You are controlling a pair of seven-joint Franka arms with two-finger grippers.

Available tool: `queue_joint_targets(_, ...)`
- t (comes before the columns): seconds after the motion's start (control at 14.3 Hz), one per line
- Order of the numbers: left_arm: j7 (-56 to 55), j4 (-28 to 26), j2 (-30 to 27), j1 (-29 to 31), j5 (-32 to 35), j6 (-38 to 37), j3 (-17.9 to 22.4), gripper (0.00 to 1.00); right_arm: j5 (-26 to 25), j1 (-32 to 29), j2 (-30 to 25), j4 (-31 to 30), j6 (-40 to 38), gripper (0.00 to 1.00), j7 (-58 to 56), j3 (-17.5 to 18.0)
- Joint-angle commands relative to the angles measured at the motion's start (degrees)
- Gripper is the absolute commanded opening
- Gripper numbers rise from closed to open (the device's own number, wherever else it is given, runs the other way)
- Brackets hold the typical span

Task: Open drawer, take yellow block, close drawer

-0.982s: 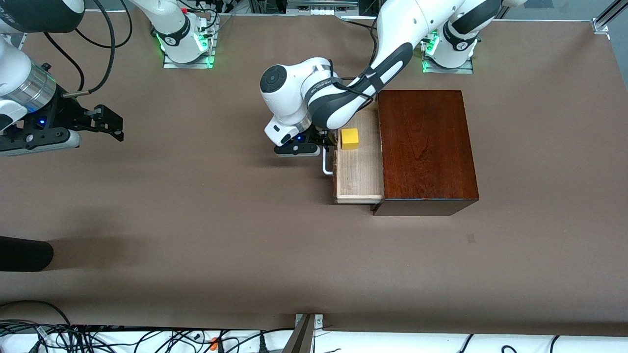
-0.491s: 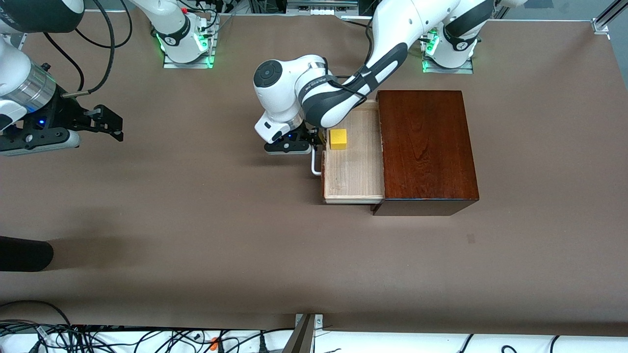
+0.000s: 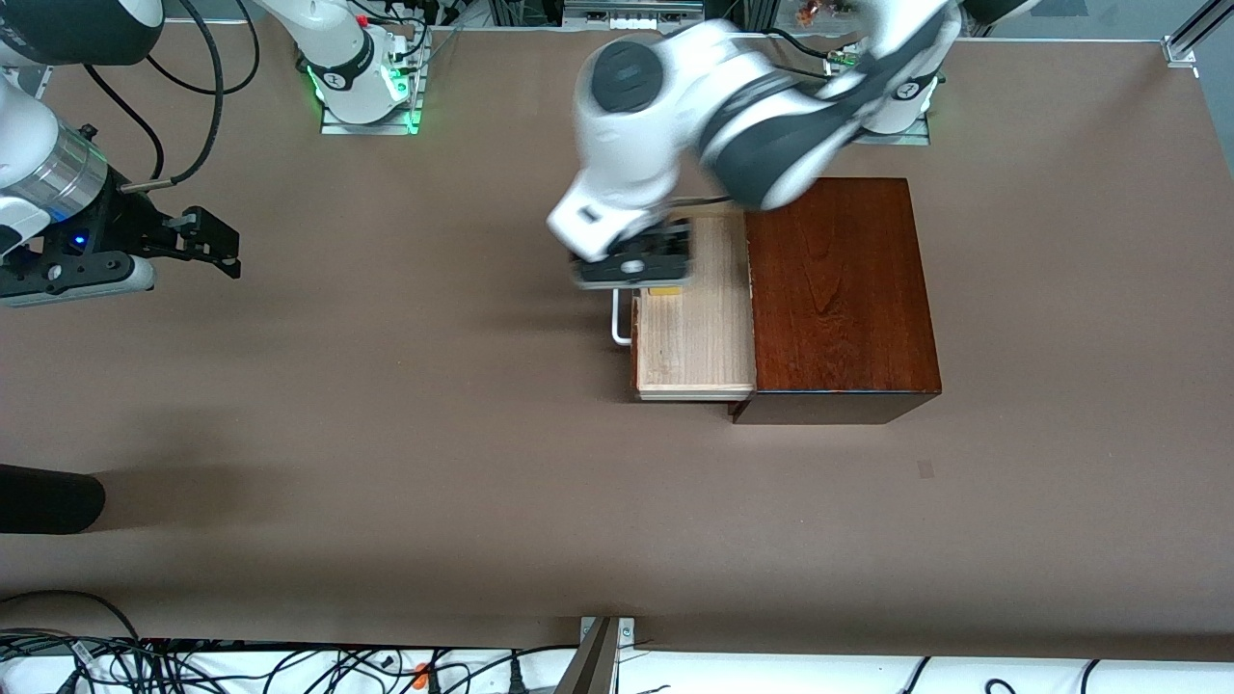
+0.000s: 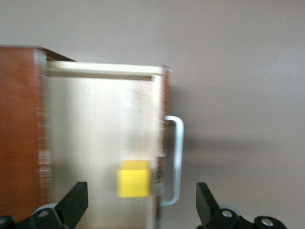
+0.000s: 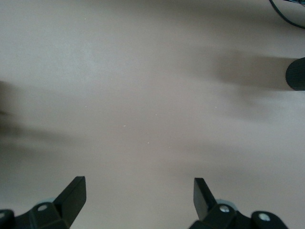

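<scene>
Block (image 4: pixel 135 178), small and yellow, sits in the open drawer (image 3: pixel 694 337) near its handle (image 4: pixel 175 160); likely light, rigid, smooth, best pinched across flat sides. Left gripper (image 4: pixel 138 207) hangs wide over it; right gripper (image 5: pixel 138 202) waits wide, well apart.

You see a bright yellow block (image 4: pixel 134 178) on the drawer (image 3: pixel 696 337)'s pale wood, a red-brown glossy box (image 3: pixel 839 289), a plain brown desk (image 3: pixel 386 434).
</scene>
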Motion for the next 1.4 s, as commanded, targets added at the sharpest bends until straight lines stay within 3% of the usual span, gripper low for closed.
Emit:
queue_joint_targets(0.0,7.4,-9.4,-8.2,17.5,-2.4,-2.4,-10.3,1.00,0.3,0.4,1.0,1.1,-1.1,1.00,0.1,0.4)
queue_joint_targets(0.28,11.1,-9.4,-8.4,37.6,-2.2,-4.2,-22.8,1.00,0.6,5.6,1.6,1.1,-3.4,1.00,-0.3,2.2)
queue_joint_targets(0.63,21.1,-8.9,-8.3,47.1,-2.4,-4.2,-23.0,1.00,0.2,14.2,5.5,1.1,-1.6,1.00,-3.3,9.3)
queue_joint_targets(0.91,30.0,-8.4,-8.4,47.2,-2.6,-4.7,-17.0,1.00,0.6,21.3,8.9,3.5,2.6,1.00,-18.2,10.2)
queue_joint_targets(1.05,35.0,-8.4,-9.4,46.5,-4.5,-5.2,-12.9,1.00,0.5,25.0,13.3,8.0,3.2,1.00,-26.1,11.2)
queue_joint_targets(1.19,41.7,-8.5,-12.9,44.0,-8.8,-5.3,-5.5,1.00,-0.1,27.7,18.2,14.0,3.1,1.00,-30.5,11.8)
queue_joint_targets(1.33,49.2,-9.0,-17.8,38.9,-16.2,-5.3,6.5,1.00,0.1,27.9,22.7,19.0,4.2,1.00,-36.2,12.4)
